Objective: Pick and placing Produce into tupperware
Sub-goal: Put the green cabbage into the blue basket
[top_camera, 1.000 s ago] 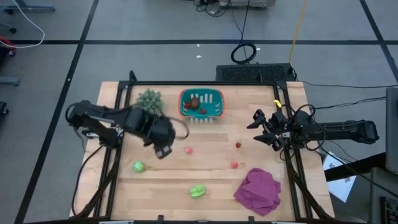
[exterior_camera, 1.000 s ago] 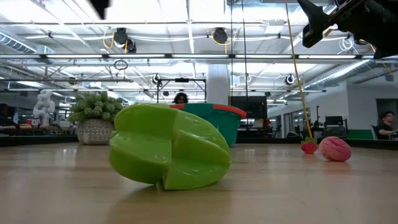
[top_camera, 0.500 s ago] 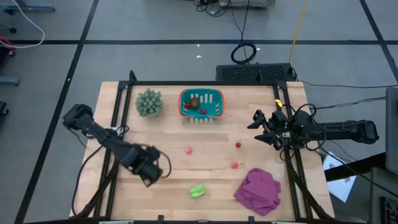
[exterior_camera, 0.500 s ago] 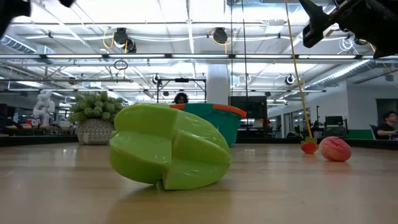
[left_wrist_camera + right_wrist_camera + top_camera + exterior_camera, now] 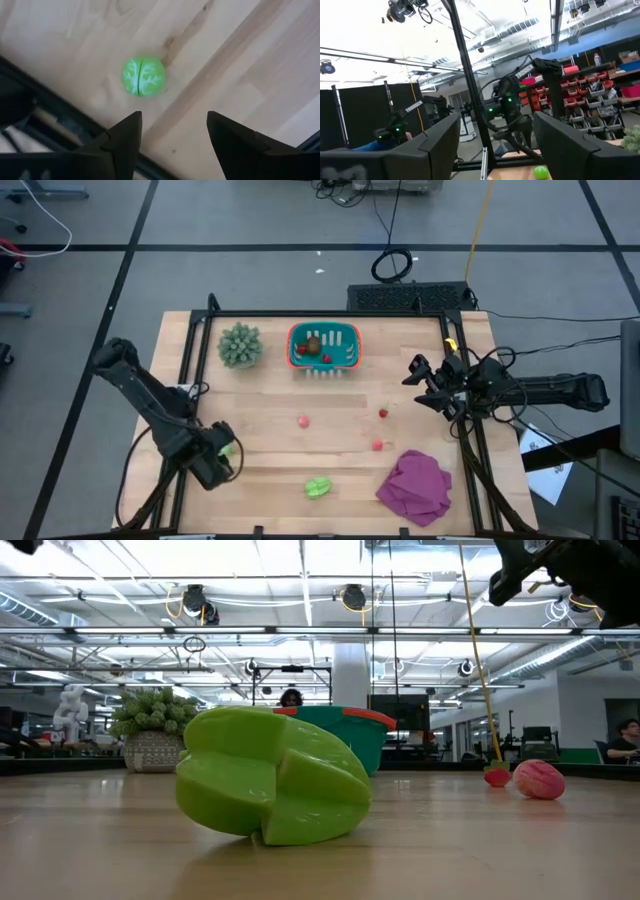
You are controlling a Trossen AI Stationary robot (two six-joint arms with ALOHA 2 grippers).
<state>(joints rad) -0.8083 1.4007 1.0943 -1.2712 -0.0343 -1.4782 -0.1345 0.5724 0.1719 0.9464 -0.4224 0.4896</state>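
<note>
While your high view partly hides it, your left wrist view shows the round green produce (image 5: pixel 143 76) just ahead of the left gripper's (image 5: pixel 172 131) parted fingers on bare wooden table (image 5: pixel 260 60).

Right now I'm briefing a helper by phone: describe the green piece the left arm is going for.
On the wooden table, look to its left edge, where the left gripper hovers open. Below it lies the round green ball, seamed down its middle, unlike the ridged green piece.
</note>
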